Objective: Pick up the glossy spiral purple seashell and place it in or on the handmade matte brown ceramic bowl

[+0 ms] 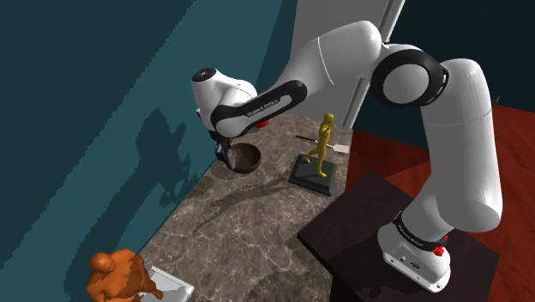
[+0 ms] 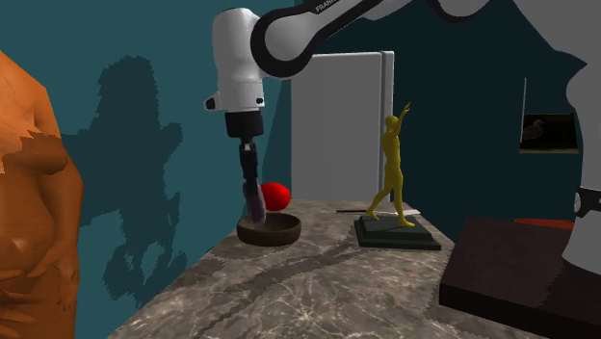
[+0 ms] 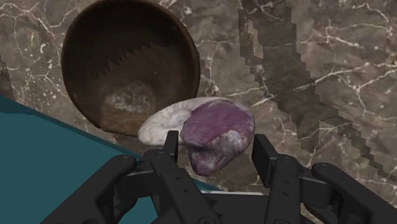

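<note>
A purple and white spiral seashell sits clasped between my black fingers. My gripper is shut on it and hangs just over the near rim of the round brown bowl. In the second exterior view the seashell dangles from the gripper with its lower end level with the bowl's rim. In the shoulder view the gripper is at the bowl's left edge, at the far end of the marble counter, close to the teal wall.
A gold figurine on a dark base stands right of the bowl. A red ball lies behind the bowl. An orange figure and a white tray occupy the counter's near end. The teal wall borders the counter.
</note>
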Tool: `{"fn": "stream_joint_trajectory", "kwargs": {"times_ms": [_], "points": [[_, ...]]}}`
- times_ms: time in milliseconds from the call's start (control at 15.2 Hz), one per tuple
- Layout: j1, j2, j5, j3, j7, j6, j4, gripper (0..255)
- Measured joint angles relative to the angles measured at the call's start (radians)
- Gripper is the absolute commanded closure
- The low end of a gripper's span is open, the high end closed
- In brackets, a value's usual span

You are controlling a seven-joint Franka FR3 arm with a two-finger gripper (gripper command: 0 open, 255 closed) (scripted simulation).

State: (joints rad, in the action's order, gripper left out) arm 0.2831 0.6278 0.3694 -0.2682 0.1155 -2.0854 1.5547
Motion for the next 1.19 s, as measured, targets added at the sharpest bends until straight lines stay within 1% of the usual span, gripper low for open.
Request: {"fn": "stream_joint_trajectory", "kwargs": {"times_ms": [132,264,462,792,1188], "points": [[-0.025,0.012,-0.002,0.008,0.037,0.003,-0.023,255],[-0.048,0.044,-0.004,0.018,0.083,0.026,-0.086,255],[-0.080,0.065,-0.010,0.027,0.139,0.054,-0.144,255],[-0.090,0.099,-0.002,0.036,0.148,0.019,-0.146,255],[-0.085,0.140,0.011,0.045,0.132,-0.032,-0.133,255]]}}
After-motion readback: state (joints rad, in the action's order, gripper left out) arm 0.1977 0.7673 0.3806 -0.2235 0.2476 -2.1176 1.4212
